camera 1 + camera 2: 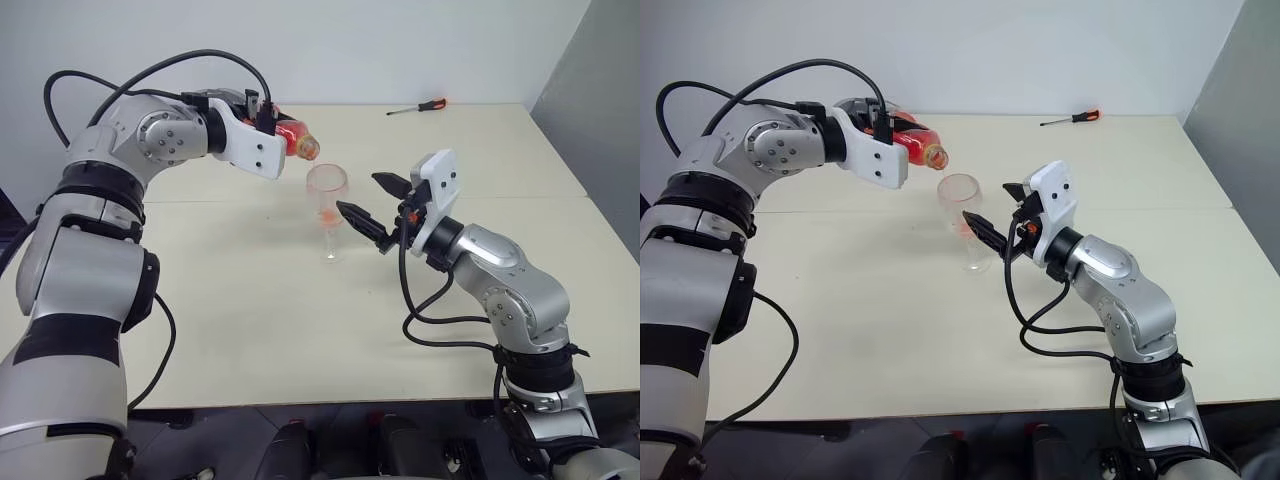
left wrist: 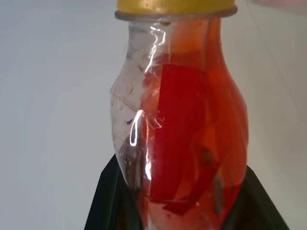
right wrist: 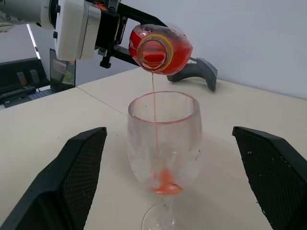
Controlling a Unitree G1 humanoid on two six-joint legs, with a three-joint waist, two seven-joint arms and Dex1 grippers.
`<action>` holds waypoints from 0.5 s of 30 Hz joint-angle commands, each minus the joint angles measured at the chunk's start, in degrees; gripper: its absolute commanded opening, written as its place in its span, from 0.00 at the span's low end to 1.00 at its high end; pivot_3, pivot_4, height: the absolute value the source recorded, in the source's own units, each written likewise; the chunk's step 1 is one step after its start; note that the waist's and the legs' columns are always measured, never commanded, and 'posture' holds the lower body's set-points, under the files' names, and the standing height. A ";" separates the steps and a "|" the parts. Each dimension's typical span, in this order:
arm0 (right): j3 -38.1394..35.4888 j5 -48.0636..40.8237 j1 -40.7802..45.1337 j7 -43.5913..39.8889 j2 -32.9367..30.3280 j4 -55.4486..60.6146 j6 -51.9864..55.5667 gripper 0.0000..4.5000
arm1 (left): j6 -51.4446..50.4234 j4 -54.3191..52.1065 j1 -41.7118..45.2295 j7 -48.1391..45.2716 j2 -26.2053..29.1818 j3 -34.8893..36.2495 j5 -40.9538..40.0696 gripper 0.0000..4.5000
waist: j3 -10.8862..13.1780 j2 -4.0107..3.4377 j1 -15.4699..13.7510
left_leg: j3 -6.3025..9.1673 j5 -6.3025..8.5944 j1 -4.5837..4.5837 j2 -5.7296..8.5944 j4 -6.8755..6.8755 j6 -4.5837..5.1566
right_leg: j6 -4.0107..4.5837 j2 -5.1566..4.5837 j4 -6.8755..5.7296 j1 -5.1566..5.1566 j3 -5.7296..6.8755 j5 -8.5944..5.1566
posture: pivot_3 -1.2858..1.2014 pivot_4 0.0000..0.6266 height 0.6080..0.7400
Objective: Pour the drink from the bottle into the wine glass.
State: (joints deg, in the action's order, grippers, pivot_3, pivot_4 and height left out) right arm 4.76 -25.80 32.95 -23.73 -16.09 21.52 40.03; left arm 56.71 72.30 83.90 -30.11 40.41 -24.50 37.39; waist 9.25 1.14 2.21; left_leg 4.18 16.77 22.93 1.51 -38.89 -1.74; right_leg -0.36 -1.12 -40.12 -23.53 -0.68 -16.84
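The right tool (image 1: 378, 208) waits spread wide short of the wine glass (image 1: 327, 204) mid-desk (image 1: 250, 330), touching nothing. Beyond, the left tool (image 1: 262, 118) clamps the tipped bottle (image 1: 296, 139), the drink (image 3: 154, 103) trickling down. Tilt further and it may overshoot the unsteadied rim.

light: bright, even, shining from overhead | shadows: lying soft on the surface (image 1: 300, 330) | glare: streaking the bottle (image 2: 144, 120) | blur: softening the close-up bottle
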 commanded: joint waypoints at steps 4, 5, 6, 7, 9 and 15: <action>-0.13 0.40 1.38 -0.64 0.36 0.45 -2.11 1.00 | 0.40 -0.51 3.79 2.09 1.76 0.04 0.29 0.25 | 0.00 0.00 0.04 | -0.01 0.00 0.00 0.00 0.00 0.00 | 0.00 0.00 0.00 0.00 -0.01 0.00 | 0.52 0.24 1.00; -0.11 0.44 1.41 -0.65 0.39 0.32 -2.22 1.00 | 0.41 -0.44 3.87 2.17 1.77 0.01 0.42 0.25 | 0.00 0.00 0.04 | -0.01 0.00 0.00 0.00 0.00 0.00 | 0.00 0.00 0.00 0.00 0.00 0.00 | 0.52 0.24 1.00; -0.09 0.46 1.43 -0.66 0.42 0.24 -2.32 1.00 | 0.43 -0.38 3.96 2.19 1.79 0.01 0.51 0.25 | 0.00 0.00 0.06 | -0.01 0.00 -0.01 0.00 0.00 0.00 | 0.00 0.00 -0.01 0.00 0.00 0.00 | 0.52 0.24 1.00; -0.07 0.46 1.40 -0.66 0.45 0.26 -2.38 1.00 | 0.45 -0.35 4.07 2.23 1.82 -0.03 0.62 0.25 | 0.00 0.00 0.06 | -0.01 0.00 -0.01 0.00 0.00 0.00 | 0.00 0.00 -0.01 0.00 -0.01 0.00 | 0.52 0.24 1.00; -0.02 0.47 1.38 -0.67 0.51 0.25 -2.47 1.00 | 0.44 -0.29 4.29 2.37 1.89 -0.14 0.79 0.25 | 0.00 0.00 0.07 | -0.01 0.00 -0.01 0.00 0.00 0.00 | 0.00 0.00 -0.02 0.00 0.00 0.00 | 0.52 0.24 1.00; 0.00 0.61 1.38 -0.82 0.67 0.15 -2.56 1.00 | 0.64 -0.22 4.87 2.86 2.07 -0.77 1.21 0.25 | 0.00 0.00 0.08 | -0.01 0.00 0.00 0.00 0.00 0.00 | 0.00 0.00 -0.02 0.00 -0.01 0.00 | 0.52 0.24 1.00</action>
State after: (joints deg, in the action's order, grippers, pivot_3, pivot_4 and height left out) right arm 4.77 -25.39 32.99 -23.84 -15.57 20.96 39.07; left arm 56.86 72.62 85.79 -28.77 41.20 -25.77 38.95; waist 9.25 1.14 2.28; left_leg 4.17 16.77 22.93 1.51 -38.90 -1.75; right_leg -0.36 -1.12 -40.14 -23.54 -0.69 -16.84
